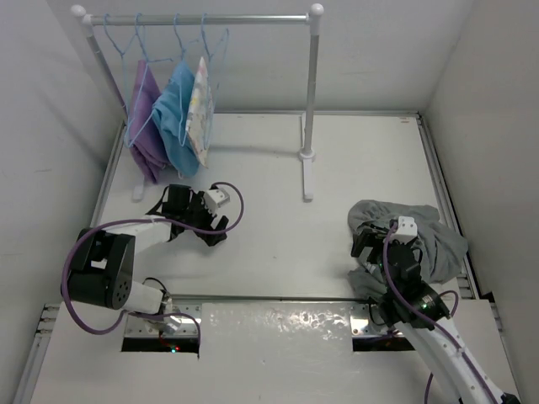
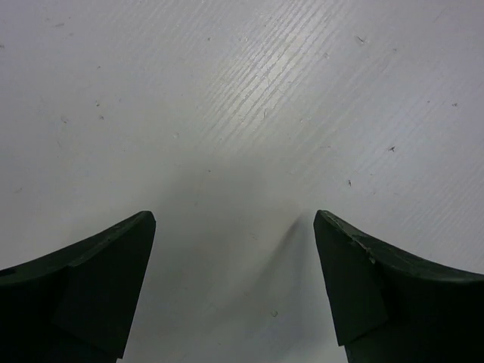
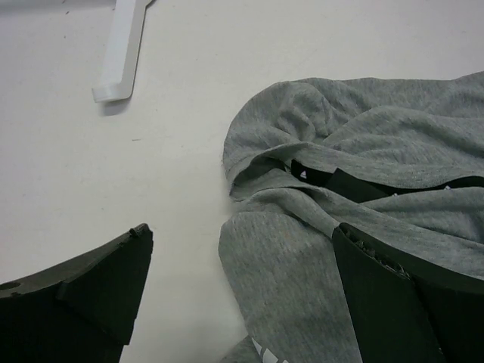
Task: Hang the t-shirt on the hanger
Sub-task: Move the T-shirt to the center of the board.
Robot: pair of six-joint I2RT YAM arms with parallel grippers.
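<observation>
White table [image 1: 278, 168] lies under both arms. Low over it, the right gripper [image 3: 242, 234] has its jaws spread wide, pinching nothing. One finger is above bare surface and the other above the near edge of the t-shirt [image 3: 363, 151], which lies crumpled at the table's right side, its collar just ahead of the fingertips. The left gripper [image 2: 234, 219], also spread, is over bare table, well apart from it.

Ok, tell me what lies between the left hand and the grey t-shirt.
Nothing: the top view shows only bare white table between the left hand and the t-shirt; the rack's foot stands farther back.
</observation>
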